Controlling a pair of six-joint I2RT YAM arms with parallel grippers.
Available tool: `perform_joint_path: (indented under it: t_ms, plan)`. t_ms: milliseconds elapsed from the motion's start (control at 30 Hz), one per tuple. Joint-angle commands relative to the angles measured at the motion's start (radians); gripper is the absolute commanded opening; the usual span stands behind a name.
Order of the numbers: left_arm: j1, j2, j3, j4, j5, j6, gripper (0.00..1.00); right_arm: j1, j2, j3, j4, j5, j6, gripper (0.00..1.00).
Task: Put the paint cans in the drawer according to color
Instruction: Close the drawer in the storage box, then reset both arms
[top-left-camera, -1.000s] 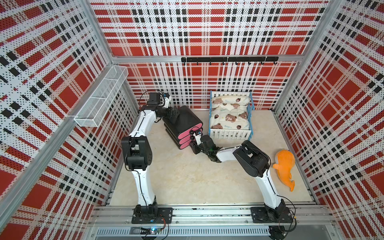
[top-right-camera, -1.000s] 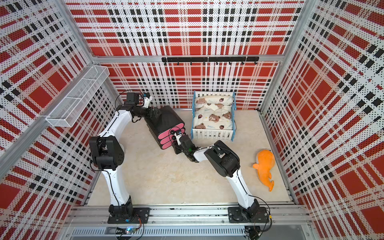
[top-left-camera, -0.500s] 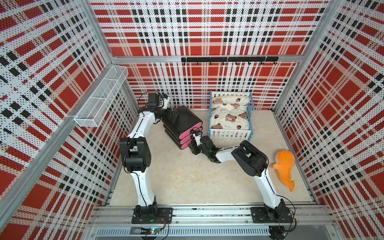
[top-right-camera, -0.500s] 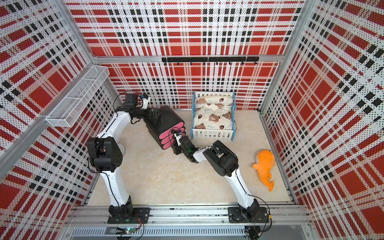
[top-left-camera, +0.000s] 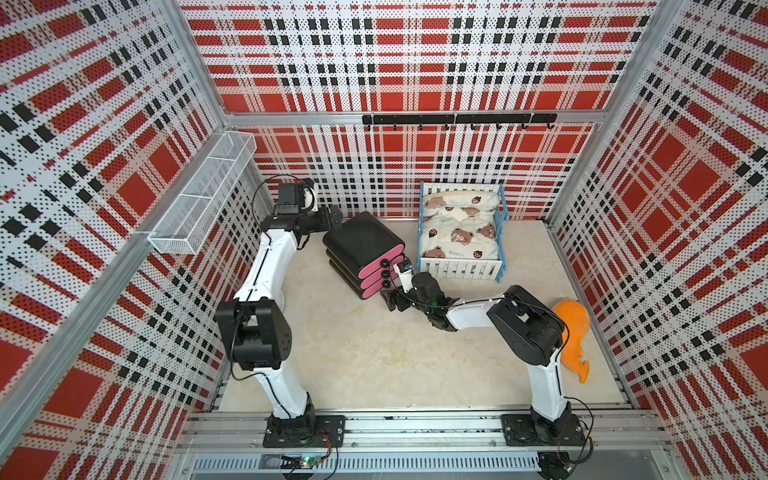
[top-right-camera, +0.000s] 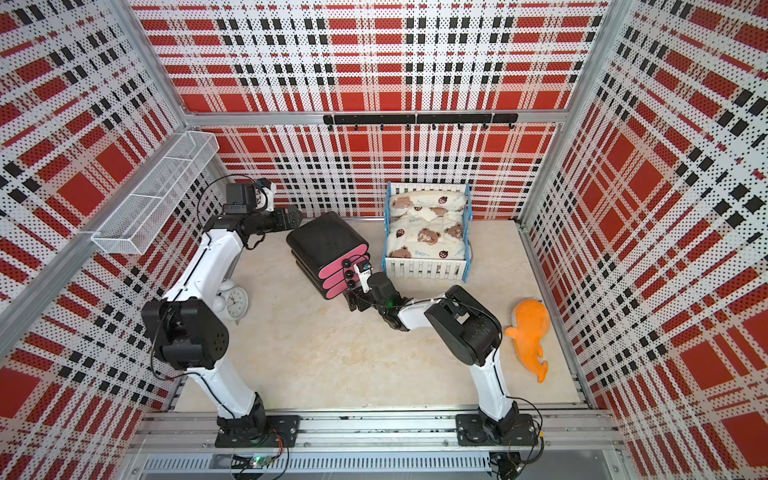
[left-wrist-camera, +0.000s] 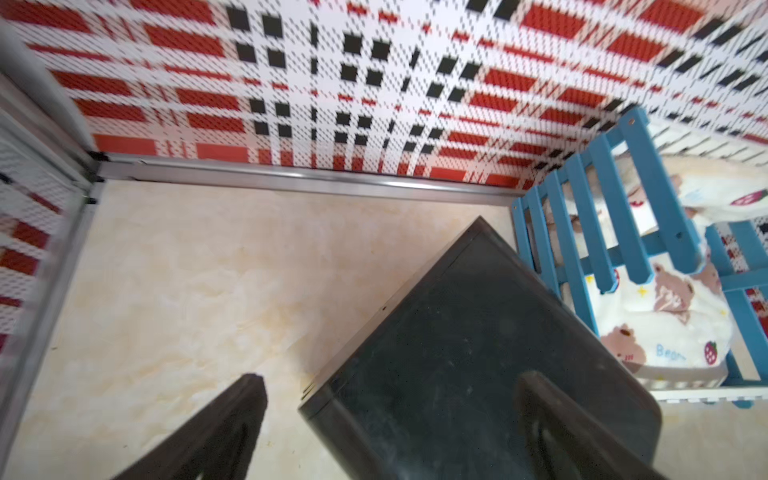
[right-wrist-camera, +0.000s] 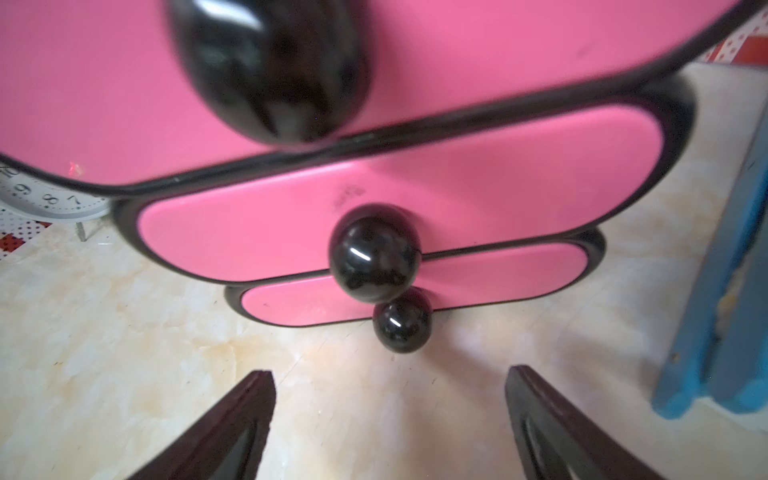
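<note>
1. three pink-fronted drawers sit stacked in one small black rounded plastic chest (top-left-camera: 363, 239), each with one round glossy black knob (right-wrist-camera: 374, 253). in both top views all three fronts look pushed in.
2. zero paint cans show in any view. i judge they are inside the shut drawers, though nothing visible proves it.
3. two claws are in view, only the right one still close to the chest. the right claw (right-wrist-camera: 388, 372) hangs low just in front of the bottom knob, fingers spread wide and holding nothing. at that height it could pinch or push a knob.
4. the left claw (left-wrist-camera: 390, 375) is up in the air, left of and well above the chest, also spread and empty. both fingers are clear of the chest. it is moving up and away from the chest.
5. one white-and-blue slatted toy bed (top-left-camera: 461, 232) with bear-print bedding stands just beside the chest.
6. one white alarm clock (top-right-camera: 235, 301) stands near the chest's other side, partly behind the left arm.
7. one orange plush whale (top-left-camera: 571, 328) lies well apart from the chest, beyond the bed.
8. one white wire basket (top-left-camera: 203, 195) hangs on the wall, above and apart from the chest.
</note>
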Motion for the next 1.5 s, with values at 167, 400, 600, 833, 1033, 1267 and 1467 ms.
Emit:
perform_joint_path:
  t_ms: [167,400,600,833,1033,1267,1467]
  plan:
    - [-0.006,-0.406,-0.423,0.421,-0.247,-0.171,0.99,0.001,-0.321,-0.149,-0.151,0.047,-0.042,1.00]
    - [-0.011,-0.609,-0.748,0.619,-0.401,-0.235,0.99,-0.005,-0.575,-0.262,-0.272,0.158,-0.079,1.00]
    - [-0.019,-0.742,-1.061,0.830,-0.503,-0.265,0.99,-0.031,-0.774,-0.362,-0.343,0.343,-0.145,1.00]
    - [-0.021,-0.757,-1.344,1.038,-0.606,-0.267,0.99,-0.212,-0.975,-0.508,-0.320,0.450,-0.108,1.00]
    - [-0.026,-0.701,-1.523,1.318,-0.683,-0.159,0.99,-0.410,-1.085,-0.680,-0.128,0.587,-0.107,1.00]
    - [0.021,-0.466,-1.496,1.489,-0.569,-0.073,0.99,-0.568,-0.948,-0.776,0.119,0.582,-0.172,1.00]
    - [0.024,-0.345,-1.459,1.644,-0.576,-0.035,0.99,-0.586,-0.670,-0.839,0.564,0.635,-0.369,1.00]
